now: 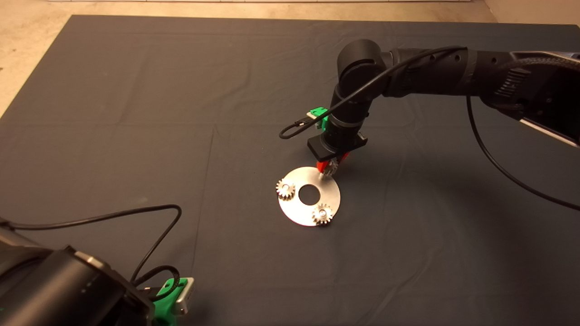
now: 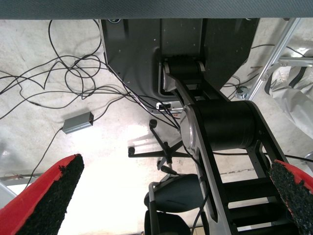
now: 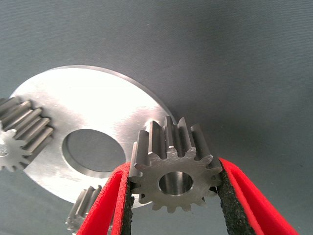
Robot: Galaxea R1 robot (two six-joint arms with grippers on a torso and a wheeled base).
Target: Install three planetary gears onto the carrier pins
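Note:
A shiny round metal disc (image 1: pixel 297 213) with a large centre hole lies mid-mat. Two planetary gears sit on its pins, one at the left (image 1: pixel 285 189) and one at the near right (image 1: pixel 322 213). My right gripper (image 1: pixel 330 169) hangs over the disc's far right edge, shut on the third gear (image 1: pixel 332 169). A bare pin (image 1: pixel 321 177) stands just below that gear. In the right wrist view the held gear (image 3: pixel 172 169) sits between the red fingers (image 3: pixel 110 200) above the disc (image 3: pixel 83 105). My left gripper (image 1: pixel 174 296) is parked at the lower left, open.
A black cable (image 1: pixel 149 235) loops above the mat near the left arm. The left wrist view looks at the floor with cables (image 2: pixel 58 83) and the robot's base (image 2: pixel 181 54).

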